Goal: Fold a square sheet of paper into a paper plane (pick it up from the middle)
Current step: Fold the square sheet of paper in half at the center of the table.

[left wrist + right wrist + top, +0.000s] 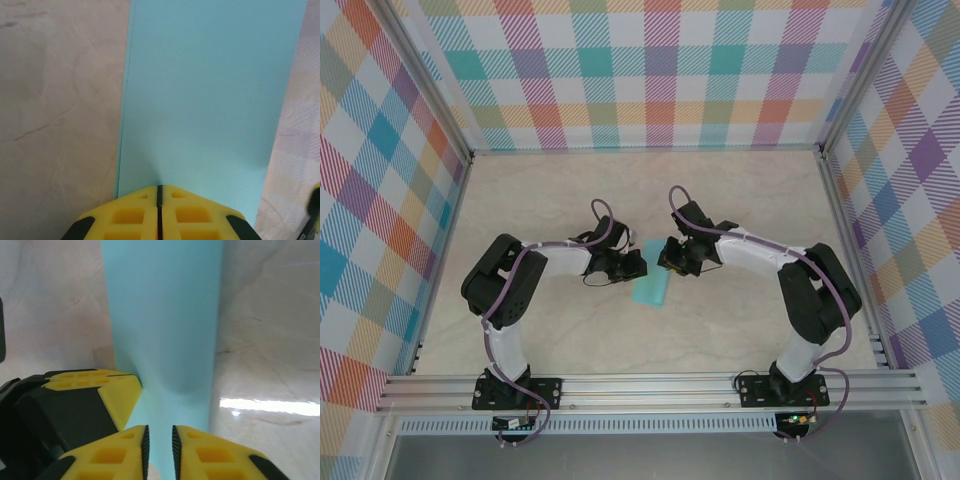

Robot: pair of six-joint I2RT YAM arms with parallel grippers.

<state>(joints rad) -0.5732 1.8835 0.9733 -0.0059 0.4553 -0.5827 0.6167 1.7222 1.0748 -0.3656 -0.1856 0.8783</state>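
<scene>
Turquoise paper, pressed from above by fully closed left gripper, nothing in the slit-wide gap of right gripper

the square sheet of paper is seen as thin, smooth and matt. the table is finished glossy, like veined stone. the right gripper is moulded in matt yellow plastic.

Square sheet of paper, turquoise, folded into a narrow oblong, lying at the table's centre
</scene>
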